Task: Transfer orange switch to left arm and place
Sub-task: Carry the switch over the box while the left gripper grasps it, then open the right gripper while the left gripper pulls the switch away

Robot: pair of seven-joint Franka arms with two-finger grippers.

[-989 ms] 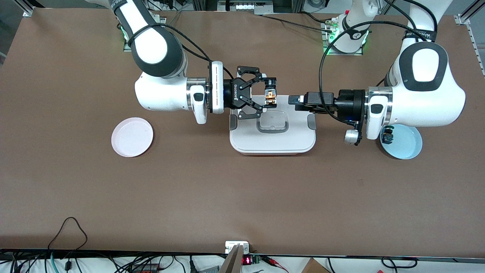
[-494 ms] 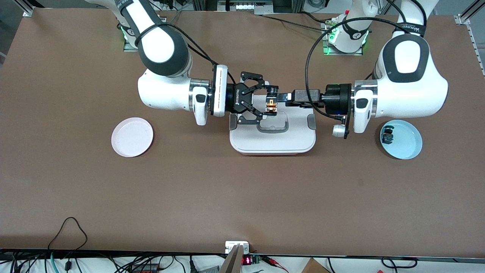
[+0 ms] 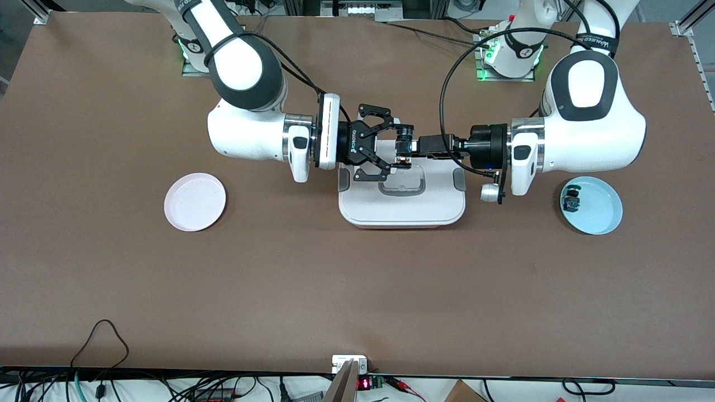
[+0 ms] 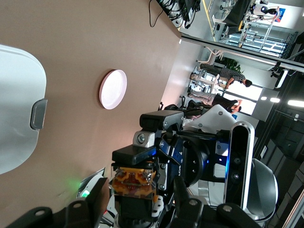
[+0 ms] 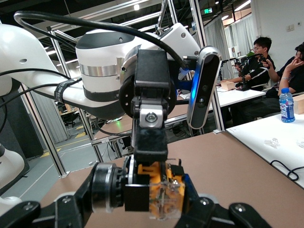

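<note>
The orange switch (image 3: 403, 139) hangs in the air over the edge of the white box (image 3: 402, 206) that lies farthest from the front camera. My right gripper (image 3: 402, 148) is shut on it end to end, one fingertip on the black body and one on the orange block. The right wrist view shows the switch (image 5: 156, 190) between that gripper's (image 5: 152, 197) fingertips. My left gripper (image 3: 414, 146) meets it head-on. In the left wrist view its fingers (image 4: 134, 205) stand open on either side of the switch (image 4: 135, 183), with small gaps.
An empty pink plate (image 3: 195, 201) lies toward the right arm's end, also in the left wrist view (image 4: 113, 89). A blue plate (image 3: 602, 211) toward the left arm's end holds a small blue-and-teal switch (image 3: 571, 201). The box's clip shows in the left wrist view (image 4: 38, 114).
My left arm has moved in toward the right gripper; its fingers now straddle the switch. The right arm has shifted slightly toward it, still holding the switch.
</note>
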